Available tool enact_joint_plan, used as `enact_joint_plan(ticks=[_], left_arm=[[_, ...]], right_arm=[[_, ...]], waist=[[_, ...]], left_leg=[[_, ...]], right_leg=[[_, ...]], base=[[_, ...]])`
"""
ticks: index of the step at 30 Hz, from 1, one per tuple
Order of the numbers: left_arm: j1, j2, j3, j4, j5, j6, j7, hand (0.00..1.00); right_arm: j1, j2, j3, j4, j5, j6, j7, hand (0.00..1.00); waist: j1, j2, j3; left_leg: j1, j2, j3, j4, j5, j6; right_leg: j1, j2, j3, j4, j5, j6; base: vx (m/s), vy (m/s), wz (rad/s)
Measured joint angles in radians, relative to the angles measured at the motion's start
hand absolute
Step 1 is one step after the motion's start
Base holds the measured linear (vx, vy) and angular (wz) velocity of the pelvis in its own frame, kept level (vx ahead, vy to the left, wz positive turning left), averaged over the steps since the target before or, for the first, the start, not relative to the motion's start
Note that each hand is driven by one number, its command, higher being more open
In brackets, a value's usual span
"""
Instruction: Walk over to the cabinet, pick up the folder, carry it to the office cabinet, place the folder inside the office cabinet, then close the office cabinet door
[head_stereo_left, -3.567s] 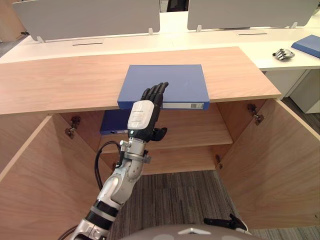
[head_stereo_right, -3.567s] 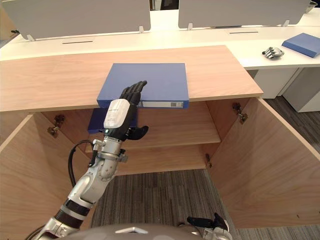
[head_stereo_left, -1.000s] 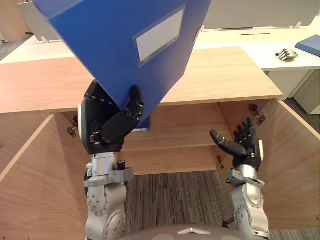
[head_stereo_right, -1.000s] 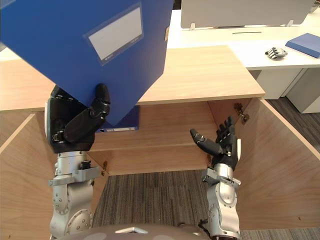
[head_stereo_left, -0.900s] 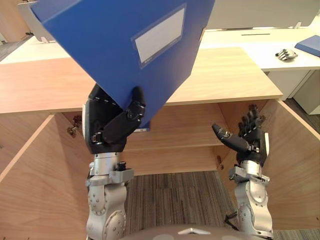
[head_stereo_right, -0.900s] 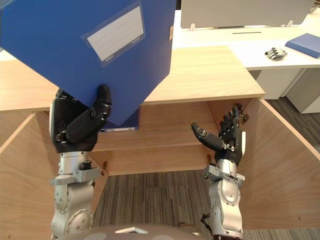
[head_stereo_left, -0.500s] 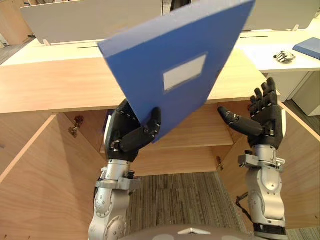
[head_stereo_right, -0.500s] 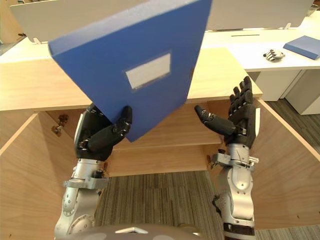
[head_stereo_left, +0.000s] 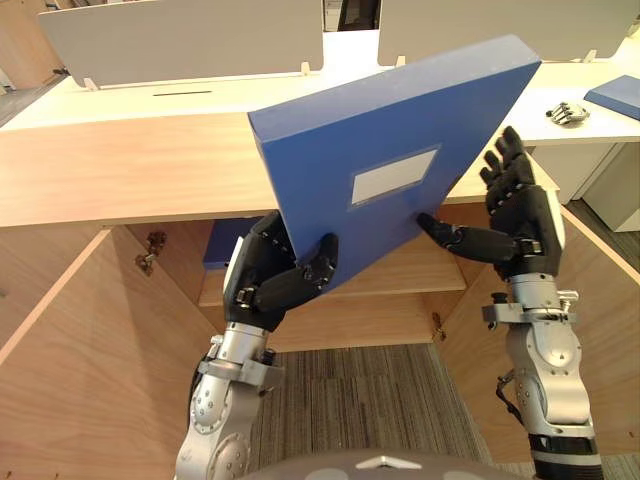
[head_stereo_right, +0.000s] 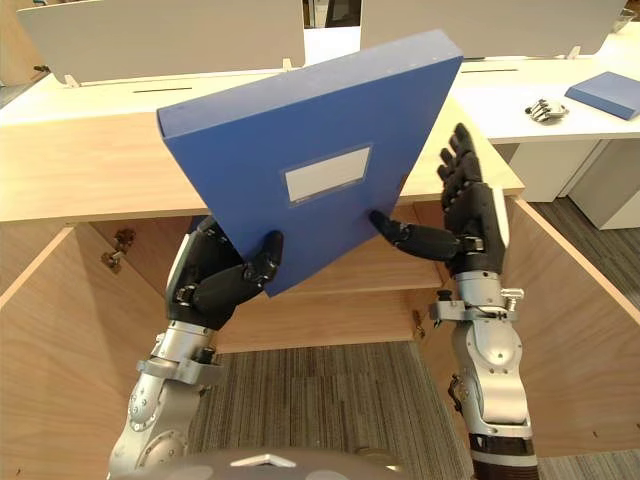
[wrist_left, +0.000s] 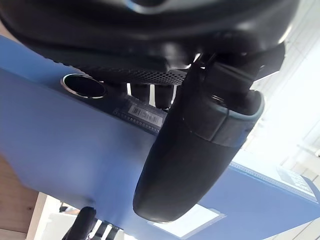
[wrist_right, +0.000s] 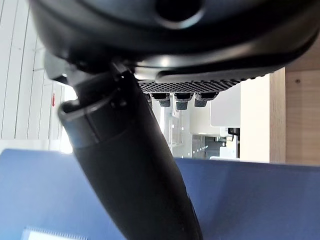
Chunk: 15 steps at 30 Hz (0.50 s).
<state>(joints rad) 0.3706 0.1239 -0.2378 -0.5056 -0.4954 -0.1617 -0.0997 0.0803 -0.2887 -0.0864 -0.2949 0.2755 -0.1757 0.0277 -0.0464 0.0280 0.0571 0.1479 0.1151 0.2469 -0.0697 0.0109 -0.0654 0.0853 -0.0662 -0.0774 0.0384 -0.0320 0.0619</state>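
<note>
One wooden office cabinet (head_stereo_left: 120, 170) spans the frame, its two doors (head_stereo_left: 60, 360) swung open at the lower left and lower right and one shelf (head_stereo_left: 400, 275) showing inside. Behind it, along the top, runs a pale desk (head_stereo_left: 150, 95) with two grey partition screens (head_stereo_left: 180, 40).

Three blue folders are in view. The one being handled, the folder (head_stereo_left: 390, 170), is held up in the centre of the frame, in front of the cabinet's top and tilted with its right corner highest. It is a thick, plain blue box folder with one white rectangular label (head_stereo_left: 393, 175) on the face turned toward the camera; the left wrist view shows one metal ring hole (wrist_left: 82, 86) in its spine.

The left hand (head_stereo_left: 265, 285) grips its lower left corner, fingers behind and thumb curled over the front. The right hand (head_stereo_left: 525, 215) is moving in towards the lower right edge — fingers straight and upright, thumb in front of the folder.

A second folder (head_stereo_left: 222, 250) lies on the shelf, left of centre; a third folder (head_stereo_left: 615, 95) lies on the desk at the upper right, beside one small grey object (head_stereo_left: 567, 113).
</note>
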Motion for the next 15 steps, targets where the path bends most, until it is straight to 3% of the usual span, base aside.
enact_joint_plan(ticks=[11, 12, 15], left_arm=[[-0.01, 0.033, -0.011, 0.031, 0.035, 0.0, -0.004, 0.0], [-0.013, 0.038, -0.011, 0.033, 0.035, 0.0, -0.004, 0.0], [-0.032, 0.062, -0.007, 0.038, 0.034, 0.0, -0.005, 0.0]], right_arm=[[-0.019, -0.049, 0.055, 0.027, -0.04, 0.001, 0.056, 1.0], [-0.027, -0.066, 0.071, 0.036, -0.04, 0.001, 0.056, 0.0], [-0.037, -0.098, 0.078, 0.053, -0.04, 0.002, 0.055, 0.0]], waist=[[0.015, -0.002, -0.014], [0.015, -0.002, -0.015], [0.02, -0.002, -0.017]], left_leg=[[0.004, 0.0, 0.002, 0.0, 0.0, 0.0], [0.005, 0.0, 0.003, 0.0, 0.0, 0.0], [0.005, 0.0, 0.003, 0.0, 0.0, 0.0]], right_leg=[[0.002, 0.0, 0.001, 0.001, 0.0, 0.0], [0.003, 0.0, 0.002, 0.001, 0.0, 0.0], [0.003, 0.0, 0.002, 0.001, 0.0, 0.0]], base=[[0.0, 0.0, 0.0], [0.0, 0.0, 0.0], [0.0, 0.0, 0.0]])
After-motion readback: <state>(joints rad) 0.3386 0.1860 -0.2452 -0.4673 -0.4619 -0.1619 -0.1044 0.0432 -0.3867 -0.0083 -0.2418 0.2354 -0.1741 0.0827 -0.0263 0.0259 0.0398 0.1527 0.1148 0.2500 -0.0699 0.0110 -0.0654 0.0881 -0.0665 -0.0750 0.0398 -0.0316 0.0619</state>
